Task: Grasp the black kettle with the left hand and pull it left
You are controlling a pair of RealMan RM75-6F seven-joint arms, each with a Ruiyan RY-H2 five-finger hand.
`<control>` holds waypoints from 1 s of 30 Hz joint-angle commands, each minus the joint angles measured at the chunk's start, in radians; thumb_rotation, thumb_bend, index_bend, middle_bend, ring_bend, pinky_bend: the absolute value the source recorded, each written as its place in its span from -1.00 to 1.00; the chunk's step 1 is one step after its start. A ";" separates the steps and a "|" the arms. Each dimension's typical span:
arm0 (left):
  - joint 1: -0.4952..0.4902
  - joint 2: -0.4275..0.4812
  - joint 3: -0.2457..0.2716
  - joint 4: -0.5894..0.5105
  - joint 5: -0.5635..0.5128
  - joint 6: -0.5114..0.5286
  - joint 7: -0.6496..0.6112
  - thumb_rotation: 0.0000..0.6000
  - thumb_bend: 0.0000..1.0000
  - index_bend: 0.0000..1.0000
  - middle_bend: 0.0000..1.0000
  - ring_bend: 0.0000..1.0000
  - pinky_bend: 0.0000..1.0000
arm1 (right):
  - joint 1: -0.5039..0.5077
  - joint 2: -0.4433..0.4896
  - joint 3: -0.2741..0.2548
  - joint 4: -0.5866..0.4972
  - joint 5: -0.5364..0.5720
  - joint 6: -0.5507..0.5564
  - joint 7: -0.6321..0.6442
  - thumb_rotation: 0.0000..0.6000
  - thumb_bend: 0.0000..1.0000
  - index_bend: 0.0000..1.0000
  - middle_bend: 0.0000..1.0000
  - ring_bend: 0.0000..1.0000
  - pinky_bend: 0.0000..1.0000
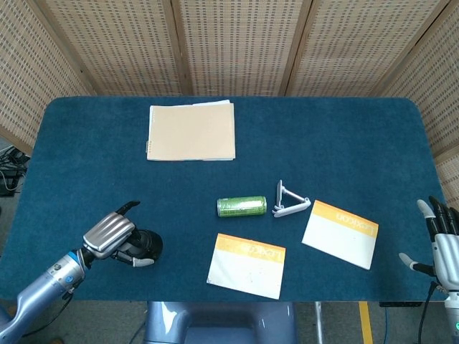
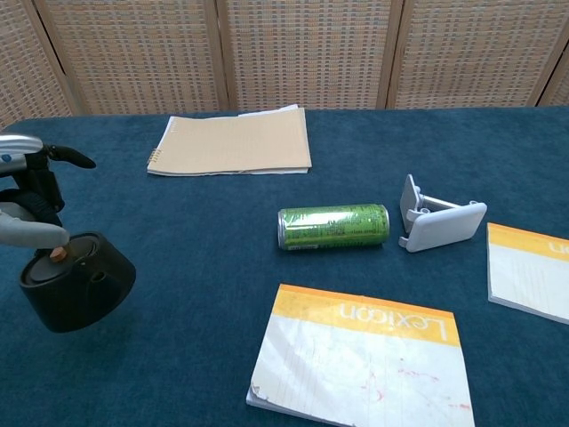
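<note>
The black kettle (image 1: 147, 246) is a small dark pot with a brown knob on its lid, near the table's front left. In the chest view the kettle (image 2: 76, 283) leans slightly to one side. My left hand (image 1: 110, 234) grips it from the left, fingers curled over its top and thumb over its lid. The chest view shows only part of this left hand (image 2: 27, 206), at the left edge above the lid. My right hand (image 1: 442, 240) hangs off the table's front right corner, fingers apart and holding nothing.
A green can (image 1: 242, 206) lies on its side mid-table beside a white folding stand (image 1: 290, 203). Two orange-topped notepads (image 1: 247, 264) (image 1: 340, 233) lie near the front edge. A tan notebook (image 1: 191, 131) sits at the back. The blue table (image 1: 86, 165) ends just in front of the kettle.
</note>
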 commanded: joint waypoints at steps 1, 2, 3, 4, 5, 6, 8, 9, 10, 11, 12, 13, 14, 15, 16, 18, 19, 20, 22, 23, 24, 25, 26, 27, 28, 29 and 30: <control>0.007 0.005 -0.003 -0.006 0.009 0.006 -0.006 -0.43 -0.20 1.00 1.00 0.76 -0.86 | -0.001 0.001 0.000 0.001 0.000 0.001 0.004 1.00 -1.00 -1.00 -1.00 -1.00 -1.00; 0.007 0.008 -0.003 -0.008 0.009 0.001 -0.012 -0.43 -0.02 1.00 1.00 0.76 -0.86 | -0.001 0.002 0.001 0.001 0.001 0.001 0.005 1.00 -1.00 -1.00 -1.00 -1.00 -1.00; 0.006 0.011 -0.003 -0.011 0.006 -0.004 -0.017 -0.43 0.25 1.00 1.00 0.76 -0.86 | -0.001 0.002 0.001 0.001 0.002 0.000 0.006 1.00 -1.00 -1.00 -1.00 -1.00 -1.00; 0.004 0.014 -0.004 -0.012 0.005 -0.008 -0.019 -0.42 0.48 1.00 1.00 0.76 -0.86 | 0.000 0.002 0.001 0.002 0.002 0.000 0.007 1.00 -1.00 -1.00 -1.00 -1.00 -1.00; 0.003 0.016 -0.005 -0.012 0.003 -0.011 -0.019 -0.41 0.60 1.00 1.00 0.76 -0.86 | 0.000 0.003 0.002 0.002 0.002 -0.001 0.008 1.00 -1.00 -1.00 -1.00 -1.00 -1.00; 0.002 0.019 -0.006 -0.012 0.000 -0.016 -0.016 -0.40 0.73 1.00 1.00 0.76 -0.86 | 0.000 0.003 0.002 0.002 0.002 -0.001 0.008 1.00 -1.00 -1.00 -1.00 -1.00 -1.00; 0.001 0.023 -0.007 -0.014 -0.004 -0.022 -0.015 -0.40 0.90 1.00 1.00 0.76 -0.86 | 0.000 0.003 0.001 0.002 0.002 -0.002 0.010 1.00 -1.00 -1.00 -1.00 -1.00 -1.00; 0.001 0.026 -0.007 -0.016 -0.007 -0.028 -0.017 -0.40 0.96 1.00 1.00 0.76 -0.86 | 0.000 0.003 0.001 0.002 0.002 -0.002 0.010 1.00 -1.00 -1.00 -1.00 -1.00 -1.00; 0.000 0.029 -0.007 -0.019 -0.009 -0.033 -0.018 -0.40 0.99 1.00 1.00 0.76 -0.86 | 0.000 0.003 0.001 0.002 0.001 -0.002 0.011 1.00 -1.00 -1.00 -1.00 -1.00 -1.00; 0.000 0.032 -0.008 -0.019 -0.011 -0.036 -0.017 -0.40 1.00 1.00 1.00 0.76 -0.86 | 0.000 0.003 0.001 0.002 0.001 -0.002 0.011 1.00 -1.00 -1.00 -1.00 -1.00 -1.00; 0.000 0.033 -0.009 -0.019 -0.011 -0.037 -0.013 -0.39 1.00 1.00 1.00 0.76 -0.86 | 0.000 0.003 0.001 0.002 0.001 -0.002 0.011 1.00 -1.00 -1.00 -1.00 -1.00 -1.00; 0.001 0.035 -0.010 -0.018 -0.015 -0.040 -0.009 -0.39 1.00 1.00 1.00 0.76 -0.86 | 0.001 0.003 0.001 0.002 0.000 -0.002 0.011 1.00 -1.00 -1.00 -1.00 -1.00 -1.00; 0.001 0.036 -0.012 -0.016 -0.017 -0.039 -0.003 -0.40 1.00 1.00 1.00 0.76 -0.86 | 0.001 0.003 0.000 0.001 -0.001 -0.002 0.009 1.00 -1.00 -1.00 -1.00 -1.00 -1.00; 0.002 0.036 -0.014 -0.014 -0.017 -0.039 0.003 -0.40 1.00 1.00 1.00 0.76 -0.85 | 0.001 0.002 0.000 0.001 -0.001 -0.002 0.008 1.00 -1.00 -1.00 -1.00 -1.00 -1.00; 0.003 0.037 -0.015 -0.012 -0.015 -0.039 0.010 -0.40 1.00 1.00 1.00 0.76 -0.82 | 0.001 0.001 0.000 0.001 -0.001 -0.002 0.007 1.00 -1.00 -1.00 -1.00 -1.00 -1.00; 0.002 0.035 -0.022 0.001 -0.016 -0.036 0.028 -0.40 1.00 1.00 1.00 0.77 -0.65 | 0.001 0.001 0.000 0.000 -0.001 -0.003 0.005 1.00 -1.00 -1.00 -1.00 -1.00 -1.00; 0.002 0.033 -0.026 0.011 -0.014 -0.032 0.044 -0.40 1.00 1.00 1.00 0.78 -0.45 | 0.002 0.001 0.000 0.000 -0.001 -0.003 0.005 1.00 -1.00 -1.00 -1.00 -1.00 -1.00; 0.004 0.029 -0.030 0.022 -0.013 -0.027 0.058 -0.40 1.00 1.00 1.00 0.79 -0.27 | 0.002 0.001 0.000 0.000 -0.001 -0.003 0.004 1.00 -1.00 -1.00 -1.00 -1.00 -1.00; 0.006 0.022 -0.035 0.035 -0.015 -0.021 0.077 -0.41 0.97 1.00 1.00 0.79 0.29 | 0.002 0.001 -0.001 0.000 -0.001 -0.003 0.004 1.00 -1.00 -1.00 -1.00 -1.00 -1.00; 0.007 0.018 -0.038 0.042 -0.018 -0.020 0.088 -0.42 0.96 1.00 1.00 0.79 0.43 | 0.001 0.001 -0.001 -0.001 -0.001 -0.003 0.005 1.00 -1.00 -1.00 -1.00 -1.00 -1.00; 0.006 0.015 -0.039 0.052 -0.026 -0.028 0.105 -0.45 0.92 1.00 1.00 0.79 0.59 | 0.001 0.002 0.000 0.000 0.000 -0.003 0.006 1.00 -1.00 -1.00 -1.00 -1.00 -1.00; 0.006 0.013 -0.041 0.056 -0.031 -0.031 0.116 -0.49 0.90 1.00 1.00 0.79 0.70 | 0.001 0.002 0.000 0.000 0.000 -0.004 0.007 1.00 -1.00 -1.00 -1.00 -1.00 -1.00; 0.006 0.010 -0.043 0.059 -0.037 -0.034 0.126 -0.51 0.89 1.00 1.00 0.79 0.76 | 0.001 0.002 0.000 0.000 0.000 -0.004 0.008 1.00 -1.00 -1.00 -1.00 -1.00 -1.00; 0.006 0.008 -0.045 0.061 -0.046 -0.039 0.138 -0.53 0.87 1.00 1.00 0.79 0.83 | 0.001 0.002 0.000 0.000 0.001 -0.004 0.008 1.00 -1.00 -1.00 -1.00 -1.00 -1.00; 0.006 0.006 -0.047 0.061 -0.052 -0.042 0.146 -0.54 0.87 1.00 1.00 0.79 0.88 | 0.001 0.002 0.000 0.000 0.001 -0.004 0.007 1.00 -1.00 -1.00 -1.00 -1.00 -1.00; 0.007 0.005 -0.048 0.061 -0.057 -0.045 0.152 -0.54 0.87 1.00 1.00 0.79 0.94 | 0.001 0.002 0.000 0.000 0.000 -0.004 0.007 1.00 -1.00 -1.00 -1.00 -1.00 -1.00; 0.007 0.005 -0.049 0.061 -0.064 -0.049 0.157 -0.54 0.87 1.00 1.00 0.79 0.97 | 0.001 0.002 0.000 0.000 0.000 -0.004 0.007 1.00 -1.00 -1.00 -1.00 -1.00 -1.00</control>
